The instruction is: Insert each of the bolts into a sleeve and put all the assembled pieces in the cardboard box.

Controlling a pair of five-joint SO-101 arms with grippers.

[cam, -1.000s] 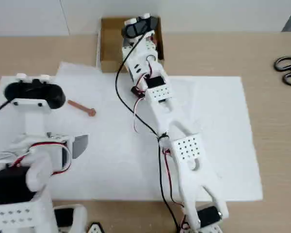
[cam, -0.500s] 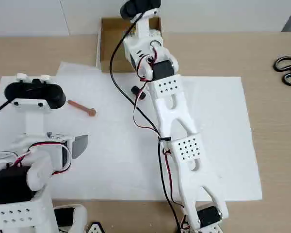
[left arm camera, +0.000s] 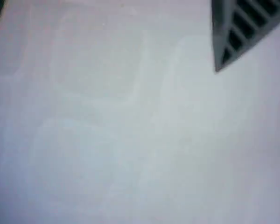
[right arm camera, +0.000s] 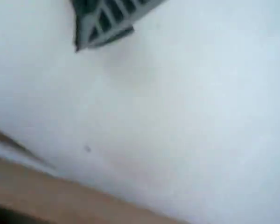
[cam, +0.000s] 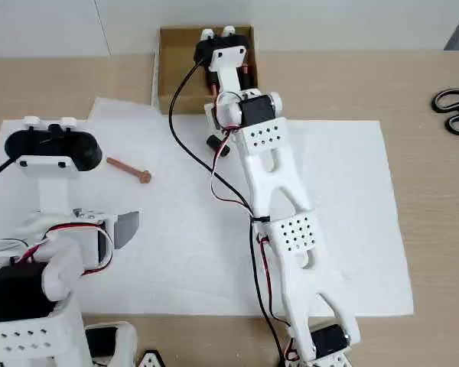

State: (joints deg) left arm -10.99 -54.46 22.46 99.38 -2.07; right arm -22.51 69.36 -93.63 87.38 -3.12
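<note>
My end effector [cam: 229, 76], grip indiscernible, over the cardboard box [cam: 180, 76]: an off-centre release could miss it.

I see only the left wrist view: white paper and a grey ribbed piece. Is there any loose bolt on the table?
Observer: Yes, one bare bolt lies on the white sheet.
Operator: Where is the cardboard box?
Observer: The cardboard box stands just beyond the sheet's far edge.
Operator: Is an arm near it?
Observer: One arm stretches across the sheet, with its far end over the box.
</note>
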